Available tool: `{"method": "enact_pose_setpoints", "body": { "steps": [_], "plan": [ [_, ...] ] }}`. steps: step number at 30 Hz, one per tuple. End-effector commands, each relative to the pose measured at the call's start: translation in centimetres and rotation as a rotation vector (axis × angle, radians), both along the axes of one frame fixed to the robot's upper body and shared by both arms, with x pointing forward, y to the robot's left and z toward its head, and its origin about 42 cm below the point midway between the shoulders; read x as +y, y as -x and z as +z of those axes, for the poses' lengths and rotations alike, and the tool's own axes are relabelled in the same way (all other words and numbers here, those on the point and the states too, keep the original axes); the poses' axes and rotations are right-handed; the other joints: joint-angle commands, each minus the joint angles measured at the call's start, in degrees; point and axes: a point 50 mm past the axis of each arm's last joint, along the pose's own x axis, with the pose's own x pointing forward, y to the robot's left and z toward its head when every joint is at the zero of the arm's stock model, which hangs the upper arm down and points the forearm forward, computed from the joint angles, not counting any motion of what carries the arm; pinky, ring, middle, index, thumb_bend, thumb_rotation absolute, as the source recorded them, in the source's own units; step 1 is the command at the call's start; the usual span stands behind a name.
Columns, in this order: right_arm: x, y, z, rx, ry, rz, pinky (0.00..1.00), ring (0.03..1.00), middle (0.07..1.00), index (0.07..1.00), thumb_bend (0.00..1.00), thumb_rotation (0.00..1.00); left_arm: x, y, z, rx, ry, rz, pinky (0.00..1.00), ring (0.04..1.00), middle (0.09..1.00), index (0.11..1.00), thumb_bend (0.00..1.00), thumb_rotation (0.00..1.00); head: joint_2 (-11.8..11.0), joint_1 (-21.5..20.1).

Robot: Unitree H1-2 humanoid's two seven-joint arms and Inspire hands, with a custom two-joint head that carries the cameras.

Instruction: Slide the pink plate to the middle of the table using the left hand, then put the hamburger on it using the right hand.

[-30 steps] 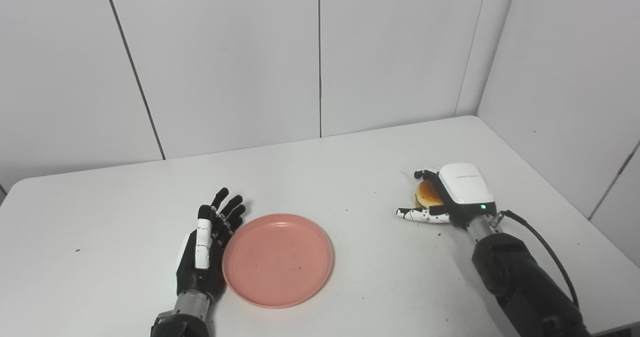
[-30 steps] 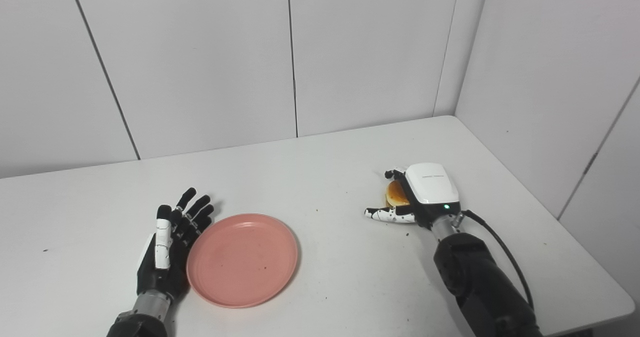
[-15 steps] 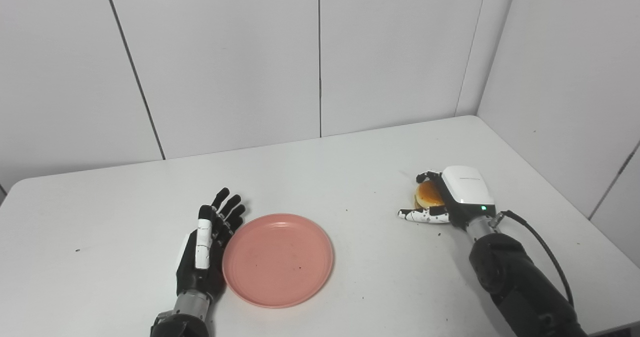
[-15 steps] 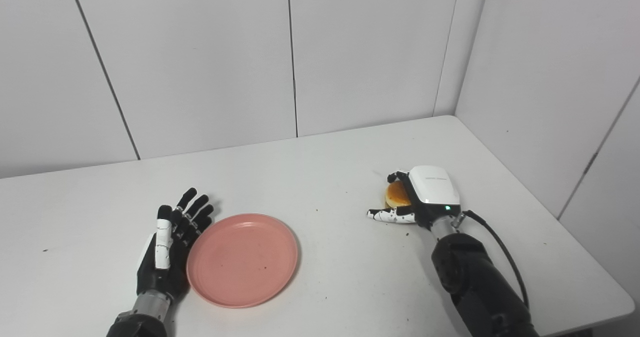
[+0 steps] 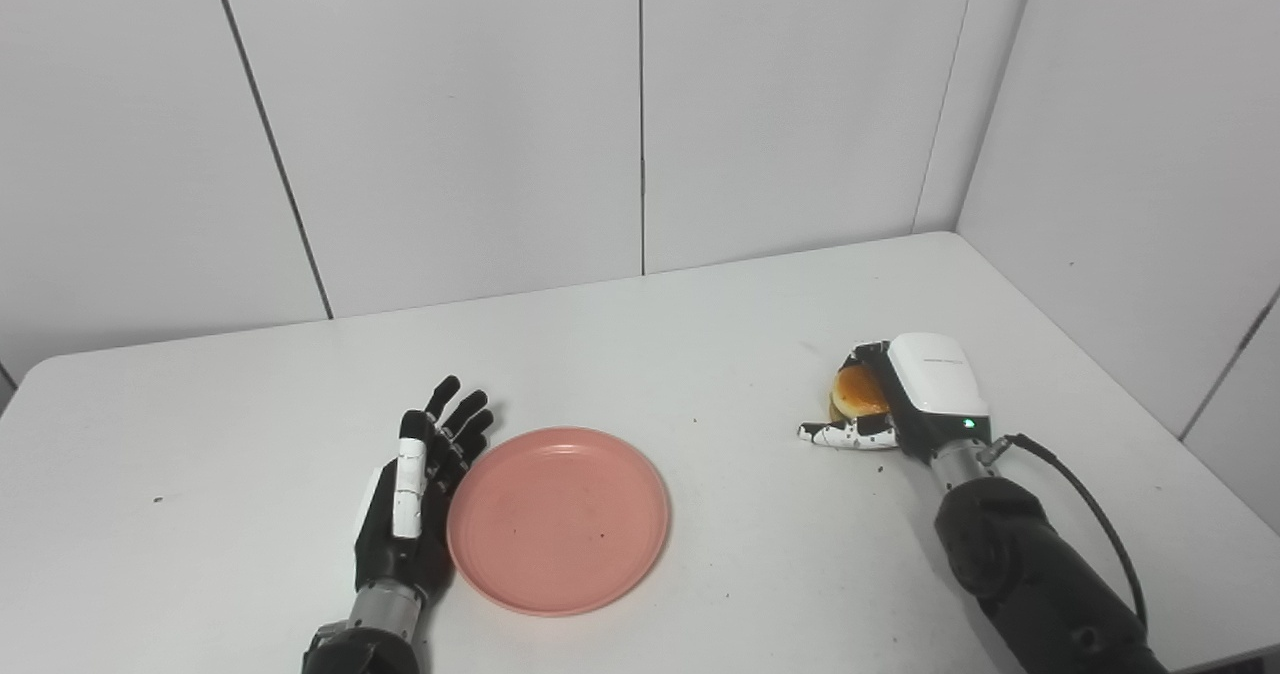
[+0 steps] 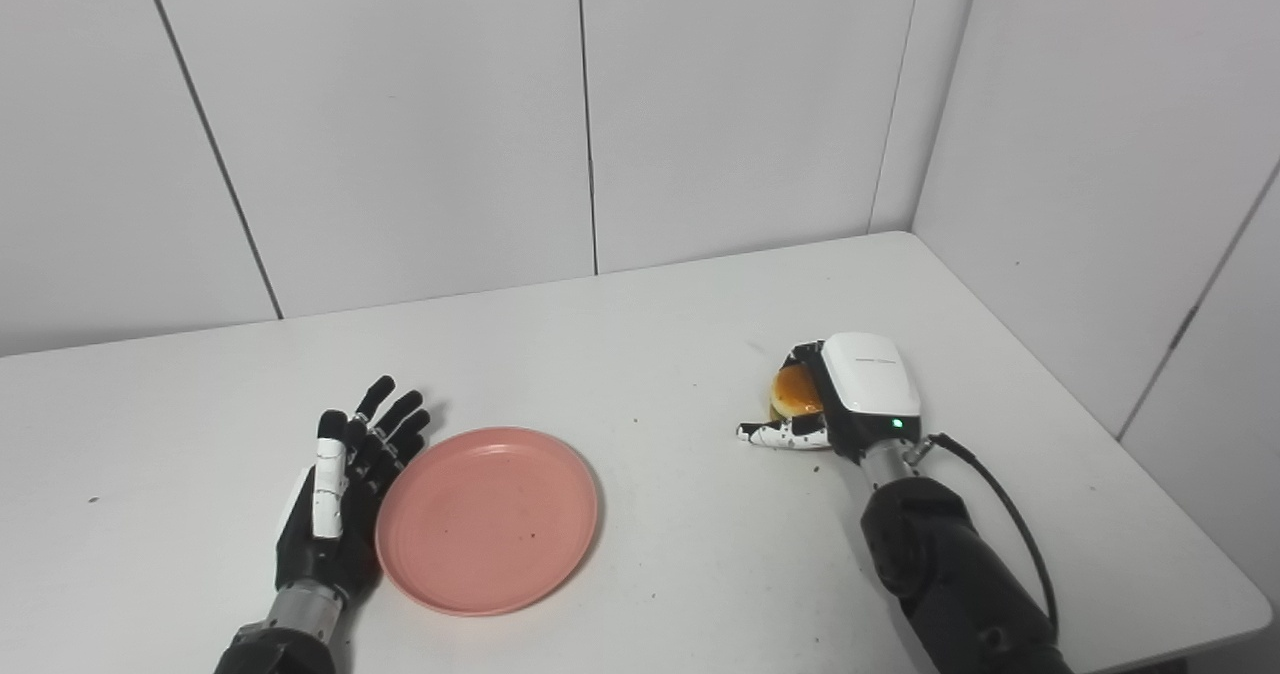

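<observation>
In the left eye view, the white table [image 5: 700, 314] fills the lower half of the frame, with plain white wall panels behind it and at the right. The pink plate [image 5: 557, 520] lies flat near the front edge, a little to the 9 o'clock side of the table's middle, and it carries nothing but a few dark specks. The left hand [image 5: 415, 489] rests on the table at the plate's 9 o'clock, just beside the rim and seemingly touching it, palm turned toward the plate, its fingers [image 5: 462, 422] straight, spread and pointing toward 1 o'clock; it is released and holds nothing. Well apart, at the plate's 2 o'clock, the burger [image 5: 858, 392] sits on the table by the right edge. The right hand [image 5: 905, 394] is wrapped over it from 3 o'clock, the white back of the hand up, dark fingers curled round the bun's far side and the thumb [image 5: 845, 435] laid along the table at the burger's 6 o'clock, so it is grasping the burger. In the right eye view the same layout shows from slightly further right: the plate [image 6: 487, 521] sits left of the frame's centre, the left hand [image 6: 340, 494] lies against its 9 o'clock rim with fingers apart, and the right hand [image 6: 850, 394] is closed round the burger [image 6: 796, 391], whose orange-brown bun top shows at the hand's 9 o'clock. The burger appears to rest on the table, not on the plate.
</observation>
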Motion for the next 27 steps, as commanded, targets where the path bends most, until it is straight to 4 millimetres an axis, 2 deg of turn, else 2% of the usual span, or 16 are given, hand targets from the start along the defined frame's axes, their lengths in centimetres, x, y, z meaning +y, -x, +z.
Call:
{"method": "enact_pose_setpoints", "body": {
  "steps": [1, 6, 11, 19, 27],
  "plan": [
    [-0.8, -1.2, 2.1, -0.08, 0.034, 0.019, 0.22, 0.266, 0.342, 0.452, 0.54, 0.17, -0.1, 0.7, -1.6, 0.083, -0.015, -0.018, 0.97, 0.895, 0.868, 0.902, 0.89, 0.84, 0.1, 0.1],
    [-0.1, -1.2, 3.0, -0.13, 0.03, 0.059, 0.2, 0.25, 0.334, 0.473, 0.51, 0.14, -0.1, 0.7, -1.5, 0.08, -0.018, -0.018, 0.96, 0.897, 0.869, 0.907, 0.9, 0.84, 0.1, 0.4],
    [1.3, -0.9, 5.0, -0.169, 0.042, 0.11, 0.19, 0.244, 0.341, 0.474, 0.51, 0.14, -0.2, 0.6, -1.4, 0.078, -0.017, -0.021, 0.96, 0.895, 0.865, 0.899, 0.89, 0.84, 0.1, 0.7],
    [5.7, 0.2, 10.5, -0.299, 0.011, 0.283, 0.18, 0.237, 0.345, 0.473, 0.51, 0.14, -0.9, 0.7, -1.4, 0.076, -0.023, -0.021, 0.94, 0.888, 0.851, 0.891, 0.89, 0.84, 0.7, 3.3],
    [8.0, 1.4, 12.7, -0.348, -0.025, 0.366, 0.19, 0.248, 0.348, 0.473, 0.51, 0.14, -2.1, 1.0, -1.7, 0.074, -0.052, -0.02, 0.92, 0.875, 0.852, 0.879, 0.91, 0.86, 0.7, 6.5]
  ]
}}
